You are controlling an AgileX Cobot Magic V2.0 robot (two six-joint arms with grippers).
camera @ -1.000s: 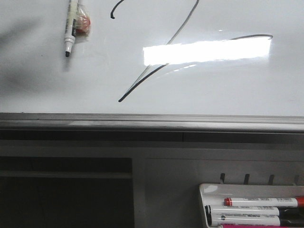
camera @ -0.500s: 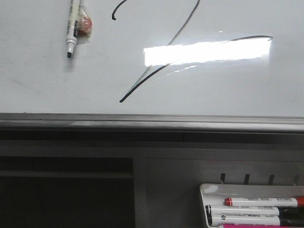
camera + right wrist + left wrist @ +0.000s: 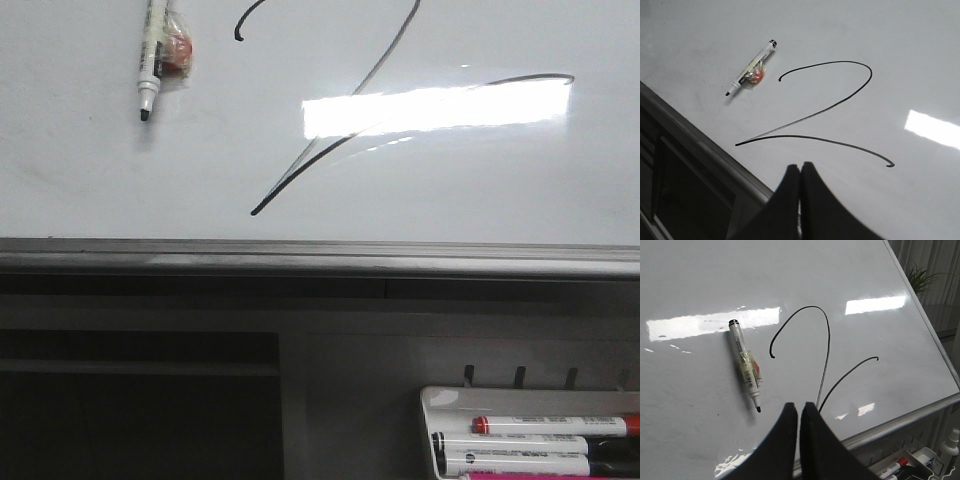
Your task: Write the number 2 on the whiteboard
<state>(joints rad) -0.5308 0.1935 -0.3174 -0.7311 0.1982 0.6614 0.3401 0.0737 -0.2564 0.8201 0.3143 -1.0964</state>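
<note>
Number 2 (image 3: 810, 117) drawn on whiteboard (image 3: 900, 55), uncapped marker (image 3: 751, 68) lying beside it; left gripper (image 3: 799, 407) and right gripper (image 3: 800, 167) closed, empty.

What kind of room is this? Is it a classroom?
Maybe a classroom or an office; I can't say which. There's a big whiteboard with a number 2 drawn on it, a tray of markers below, and a potted plant nearby.

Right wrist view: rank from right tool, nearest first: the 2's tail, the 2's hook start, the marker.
1. Tail of the 2, just ahead of the right tool.
2. Hook start, farther up the whiteboard.
3. Marker, beside the hook, slightly farther.
</note>
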